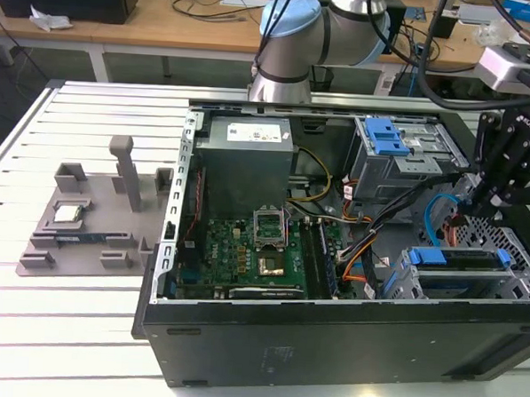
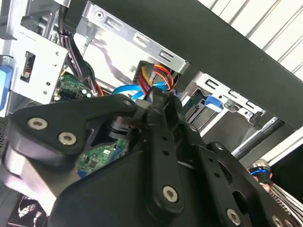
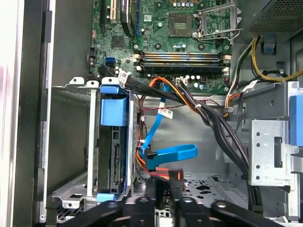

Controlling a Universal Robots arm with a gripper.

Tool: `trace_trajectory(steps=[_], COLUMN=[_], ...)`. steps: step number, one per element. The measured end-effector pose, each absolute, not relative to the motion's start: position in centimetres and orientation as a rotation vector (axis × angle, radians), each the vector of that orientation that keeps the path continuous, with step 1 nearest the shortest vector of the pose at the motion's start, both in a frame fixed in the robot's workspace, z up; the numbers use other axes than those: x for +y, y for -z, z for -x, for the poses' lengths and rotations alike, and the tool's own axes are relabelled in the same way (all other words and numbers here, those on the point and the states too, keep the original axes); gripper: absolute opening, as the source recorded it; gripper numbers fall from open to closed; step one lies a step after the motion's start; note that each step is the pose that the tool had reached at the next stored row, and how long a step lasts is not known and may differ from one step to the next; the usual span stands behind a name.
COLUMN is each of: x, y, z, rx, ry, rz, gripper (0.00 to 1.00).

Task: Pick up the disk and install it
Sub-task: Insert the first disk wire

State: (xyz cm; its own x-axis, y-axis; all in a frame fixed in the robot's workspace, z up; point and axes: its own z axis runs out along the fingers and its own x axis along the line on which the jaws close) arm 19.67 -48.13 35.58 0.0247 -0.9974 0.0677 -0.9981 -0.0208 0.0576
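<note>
Disk seated in its bay.
The disk [image 3: 113,156] sits upright in the cage [image 3: 90,142]; the gripper [image 3: 163,198], fingers nearly together and holding nothing, hangs beside blue cables [image 3: 170,153].

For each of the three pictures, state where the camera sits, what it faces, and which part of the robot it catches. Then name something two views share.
Exterior view: off the arm, above the open computer case; shows arm and gripper.
First wrist view: on the arm, facing the motherboard and disk.
Second wrist view: on the arm, facing the gripper's linkage.
Shared: blue cable, in both wrist views.
</note>
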Motion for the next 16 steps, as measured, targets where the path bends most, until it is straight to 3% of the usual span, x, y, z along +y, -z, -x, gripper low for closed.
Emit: trace_trajectory(steps=[1, 10, 13, 16], x=[-48.1, -50.4, -51.8, -52.7], y=[-35.6, -35.6, -35.5, -35.3], z=[-19.7, -19.5, -19.0, -19.0], rx=[-2.134, -2.135, -2.152, -2.152], ry=[-0.012, -0.011, 0.03, 0.03], rz=[-2.183, -2.184, -2.204, -2.205], gripper=[0.17, 0.17, 0.17, 0.17])
